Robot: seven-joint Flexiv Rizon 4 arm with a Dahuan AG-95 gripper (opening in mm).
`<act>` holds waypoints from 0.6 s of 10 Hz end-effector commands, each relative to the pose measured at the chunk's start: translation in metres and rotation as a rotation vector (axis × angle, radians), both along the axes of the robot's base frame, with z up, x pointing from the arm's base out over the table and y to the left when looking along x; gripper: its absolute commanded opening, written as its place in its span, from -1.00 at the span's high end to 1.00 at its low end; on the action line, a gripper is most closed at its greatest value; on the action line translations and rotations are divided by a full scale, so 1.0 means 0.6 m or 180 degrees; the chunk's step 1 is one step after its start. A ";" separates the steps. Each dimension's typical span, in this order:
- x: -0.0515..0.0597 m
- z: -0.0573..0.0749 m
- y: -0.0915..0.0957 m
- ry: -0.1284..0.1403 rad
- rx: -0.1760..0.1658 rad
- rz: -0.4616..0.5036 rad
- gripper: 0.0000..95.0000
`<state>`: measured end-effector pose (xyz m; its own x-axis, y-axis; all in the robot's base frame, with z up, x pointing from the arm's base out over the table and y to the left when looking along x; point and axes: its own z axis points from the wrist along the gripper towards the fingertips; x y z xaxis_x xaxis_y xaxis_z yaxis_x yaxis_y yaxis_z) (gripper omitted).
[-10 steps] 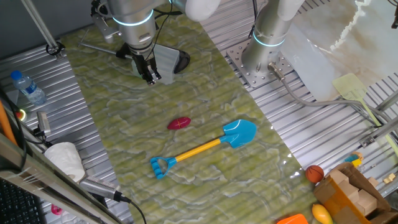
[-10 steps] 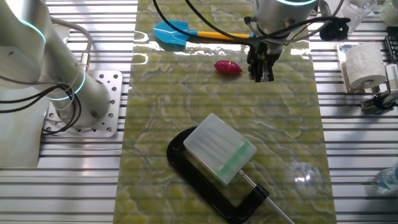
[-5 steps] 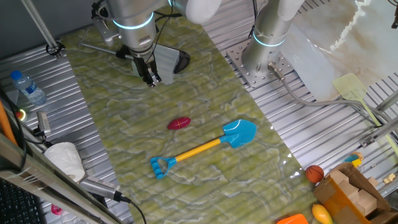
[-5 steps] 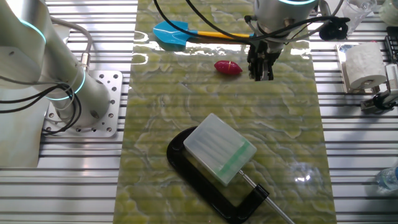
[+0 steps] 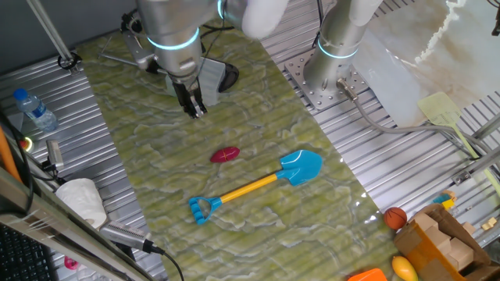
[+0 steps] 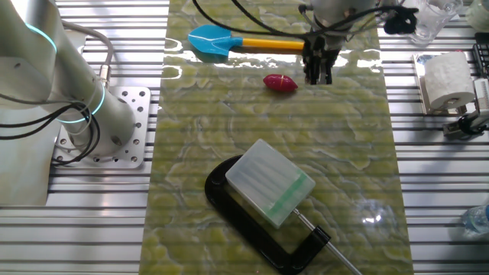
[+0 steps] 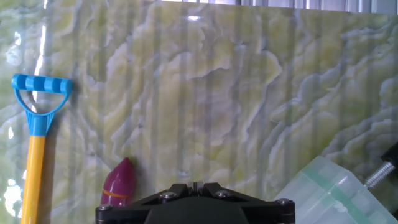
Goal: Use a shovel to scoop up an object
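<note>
Our gripper (image 5: pixel 193 108) is empty, fingers near together; can't tell if fully closed. The shovel (image 5: pixel 258 186) lies flat on the mat, the object (image 5: pixel 225 154) just beside its shaft. Risk: descending for the handle, we nudge the object and it rolls.

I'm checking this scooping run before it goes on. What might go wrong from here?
1. The shovel lies flat on the mat, so its thin yellow shaft may slip when the gripper pinches it.
2. The red oval object lies loose near the shaft; a descent could nudge it and it may roll off.
3. The clear plastic box lies on the same mat and could be hit by a wide swing.
</note>
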<state>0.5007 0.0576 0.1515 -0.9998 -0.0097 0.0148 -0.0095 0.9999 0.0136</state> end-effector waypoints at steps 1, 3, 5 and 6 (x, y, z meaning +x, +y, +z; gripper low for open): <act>0.000 -0.011 0.026 -0.0006 0.0010 -0.0031 1.00; 0.006 -0.022 0.066 -0.0004 0.0009 0.0011 0.60; 0.019 -0.014 0.084 0.0008 0.0011 0.0106 0.60; 0.026 -0.009 0.094 0.0009 -0.0041 0.0081 0.60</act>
<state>0.5159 0.1146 0.1469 -0.9986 -0.0480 0.0210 -0.0477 0.9988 0.0131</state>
